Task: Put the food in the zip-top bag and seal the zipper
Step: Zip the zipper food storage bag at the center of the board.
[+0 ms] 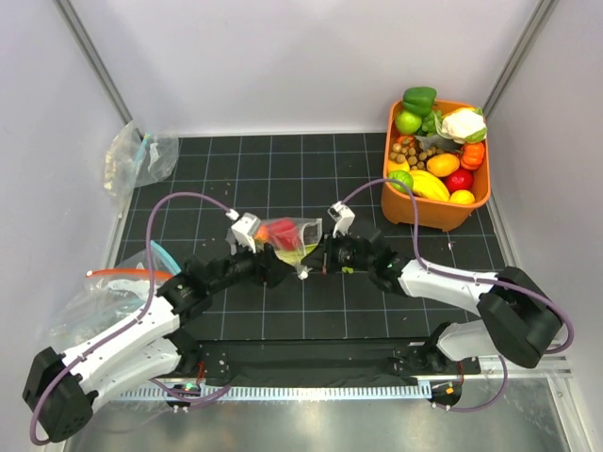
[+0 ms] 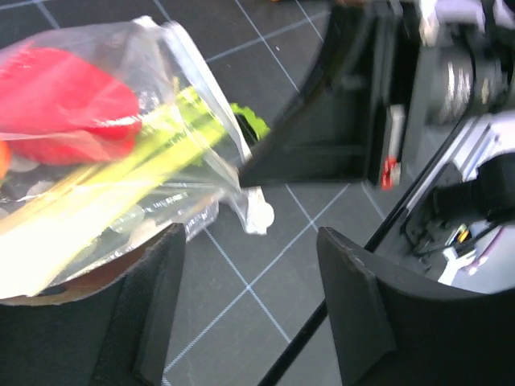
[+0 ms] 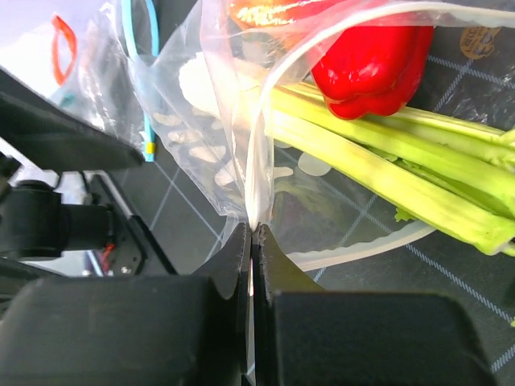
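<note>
zip-top bag (image 1: 287, 235) sits mid-bench (image 1: 283, 179) on the black gridded top, between the two tools.

Contents:
- celery stalk (image 3: 386, 145) runs lengthwise through the bag
- red pepper (image 3: 374, 64) lies against the celery
- reddish-orange piece (image 3: 273, 10) sits just past the pepper, too cropped to name
- leafy green tip (image 2: 251, 122) shows at the bag corner; can't tell if it's inside the plastic

zipper strip (image 3: 256, 173) is not pressed together along its length. One lip arcs up and over the pepper, the other lies on the bench under the celery, so the mouth gapes.

right tool (image 3: 253, 237): jaws closed flat on the bag's edge strip at the corner, with film pinched between them. From the left wrist view it's the dark wedge meeting the bag corner.

left tool (image 2: 249, 310): jaws wide, holding nothing, only bare bench grid in the gap. The bag lies just beyond its left finger; can't tell whether they touch.

Further out:
- orange bin (image 1: 443, 212) heaped with toy produce, far right, well apart from the bag
- clear bag with a teal strip (image 1: 141, 155), crumpled in the far left corner
- clear bag with a red-orange strip (image 1: 113, 282), at the left edge beside the left arm
</note>
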Tool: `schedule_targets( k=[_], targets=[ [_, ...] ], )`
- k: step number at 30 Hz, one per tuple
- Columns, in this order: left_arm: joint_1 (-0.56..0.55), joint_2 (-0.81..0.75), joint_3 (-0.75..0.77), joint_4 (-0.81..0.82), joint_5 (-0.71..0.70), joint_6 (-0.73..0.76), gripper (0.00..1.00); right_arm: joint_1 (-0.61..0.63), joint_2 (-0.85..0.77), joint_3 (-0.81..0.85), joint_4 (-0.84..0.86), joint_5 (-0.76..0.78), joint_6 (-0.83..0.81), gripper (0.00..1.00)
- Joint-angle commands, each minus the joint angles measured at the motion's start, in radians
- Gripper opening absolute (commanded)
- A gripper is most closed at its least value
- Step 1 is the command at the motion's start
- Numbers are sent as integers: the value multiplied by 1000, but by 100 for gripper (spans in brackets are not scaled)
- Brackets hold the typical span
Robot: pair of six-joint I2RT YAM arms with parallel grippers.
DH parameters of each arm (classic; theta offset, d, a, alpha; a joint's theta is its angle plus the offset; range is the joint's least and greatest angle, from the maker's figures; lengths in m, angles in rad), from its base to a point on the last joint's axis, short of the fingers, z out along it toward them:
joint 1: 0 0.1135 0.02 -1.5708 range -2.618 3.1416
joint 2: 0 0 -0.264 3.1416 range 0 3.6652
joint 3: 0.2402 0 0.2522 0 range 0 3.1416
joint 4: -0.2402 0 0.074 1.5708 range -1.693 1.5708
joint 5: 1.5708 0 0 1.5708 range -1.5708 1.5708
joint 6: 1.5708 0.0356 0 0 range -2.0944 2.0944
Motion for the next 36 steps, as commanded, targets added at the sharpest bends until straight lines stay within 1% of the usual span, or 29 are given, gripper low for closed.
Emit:
schedule_targets(
  k=[1,3,4,5,7,9,10,11,12,13,14,15,19,22,26,30,34,35,36],
  targets=[
    [-38,13,-16,73,-26,117,67,-66,20,49,20,-183,68,1],
    [-83,34,-27,116,-67,157,68,-103,35,55,33,-257,88,1],
    [-101,41,-41,132,-91,201,71,-108,46,58,36,-305,88,1],
    [-148,45,-44,150,-166,225,72,-109,49,64,21,-319,84,1],
    [-201,51,-53,158,-284,300,71,-108,45,84,-19,-327,49,1],
    [-262,56,-67,204,-288,404,68,-109,35,90,-48,-328,36,1],
    [-284,60,-85,230,-311,430,67,-109,32,93,-63,-324,18,1],
    [-325,62,-90,260,-351,496,68,-109,23,99,-82,-319,12,1],
    [-344,68,-90,265,-375,516,68,-109,21,99,-88,-316,7,1],
    [-360,77,-84,270,-403,589,67,-111,20,99,-89,-316,4,1],
    [-385,82,-81,273,-433,614,67,-109,17,99,-92,-311,2,1],
    [-393,88,-78,277,-466,642,66,-109,17,101,-94,-311,1,1],
    [-396,129,-58,304,-516,746,64,-109,18,107,-102,-320,-5,1],
    [-396,191,-12,279,-526,820,61,-109,5,110,-115,-323,-19,1],
    [-397,266,16,262,-511,861,56,-112,-26,115,-157,-316,-48,1],
    [-407,332,33,265,-506,884,55,-114,-37,116,-168,-316,-61,1],
    [-423,364,43,265,-510,906,54,-118,-32,115,-169,-319,-64,1],
    [-431,370,45,265,-515,907,51,-118,-31,115,-169,-319,-64,1],
    [-434,372,51,264,-517,909,36,-118,-29,115,-168,-319,-64,1]
  ],
)
